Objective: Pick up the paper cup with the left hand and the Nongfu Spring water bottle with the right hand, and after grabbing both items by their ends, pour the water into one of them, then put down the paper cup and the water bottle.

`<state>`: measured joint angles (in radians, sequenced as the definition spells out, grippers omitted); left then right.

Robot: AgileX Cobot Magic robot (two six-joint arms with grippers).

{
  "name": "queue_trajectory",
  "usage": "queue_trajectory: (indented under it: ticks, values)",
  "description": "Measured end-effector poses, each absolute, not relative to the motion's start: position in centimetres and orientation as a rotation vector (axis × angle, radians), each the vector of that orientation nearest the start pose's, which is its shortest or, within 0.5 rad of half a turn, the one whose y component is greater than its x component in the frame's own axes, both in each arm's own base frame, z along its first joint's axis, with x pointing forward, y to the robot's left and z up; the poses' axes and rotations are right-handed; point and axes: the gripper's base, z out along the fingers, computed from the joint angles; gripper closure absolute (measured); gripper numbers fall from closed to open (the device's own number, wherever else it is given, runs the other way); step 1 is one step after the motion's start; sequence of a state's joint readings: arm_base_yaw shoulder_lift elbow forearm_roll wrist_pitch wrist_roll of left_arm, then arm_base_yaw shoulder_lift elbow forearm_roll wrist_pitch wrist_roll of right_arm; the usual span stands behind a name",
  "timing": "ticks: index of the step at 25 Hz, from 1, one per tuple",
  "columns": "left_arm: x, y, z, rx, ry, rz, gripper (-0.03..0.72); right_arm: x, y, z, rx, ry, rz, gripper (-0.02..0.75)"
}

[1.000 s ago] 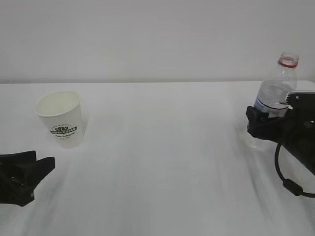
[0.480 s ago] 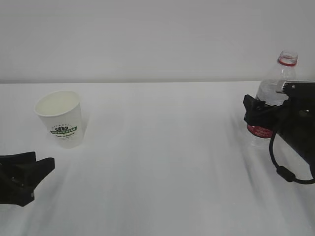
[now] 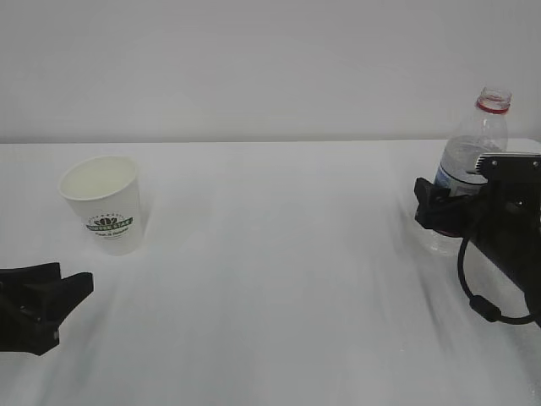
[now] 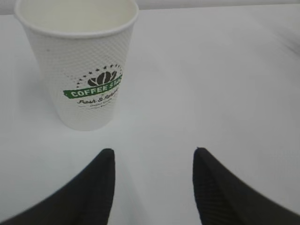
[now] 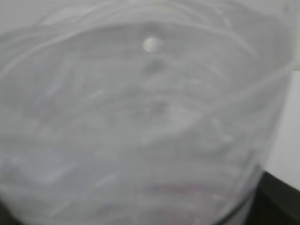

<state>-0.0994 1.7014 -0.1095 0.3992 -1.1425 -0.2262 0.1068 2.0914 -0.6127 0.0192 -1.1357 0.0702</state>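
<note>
Exterior view: bottle (image 3: pixel 475 148), the Nongfu Spring water bottle, stands upright at the far right of the counter (image 3: pixel 287 254); the right hand (image 3: pixel 439 207) sits around its lower body, gripper spread wide, whether it presses the plastic I cannot tell. The paper cup (image 3: pixel 106 203) stands upright at the left, with the left hand (image 3: pixel 51 296) near it on the near side, apart from it.
Left wrist view: gripper (image 4: pixel 152 178) half spread, released, nothing between its fingers; cup (image 4: pixel 82 61) sits left of the gap, so shift left before advancing.
Right wrist view: bottle wall (image 5: pixel 136 117) fills the frame, blurred; clench low and gently, since thin plastic probably buckles.
</note>
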Motion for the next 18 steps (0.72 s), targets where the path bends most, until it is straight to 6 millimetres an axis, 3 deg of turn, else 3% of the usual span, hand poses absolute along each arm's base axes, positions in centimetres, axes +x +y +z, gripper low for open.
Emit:
queue_trajectory:
  ticks: [18]
  values:
    - [18.81, -5.10, 11.59, 0.279, 1.947, -0.455, 0.298, 32.68, 3.34, 8.33, -0.016, 1.818, 0.113, 0.290]
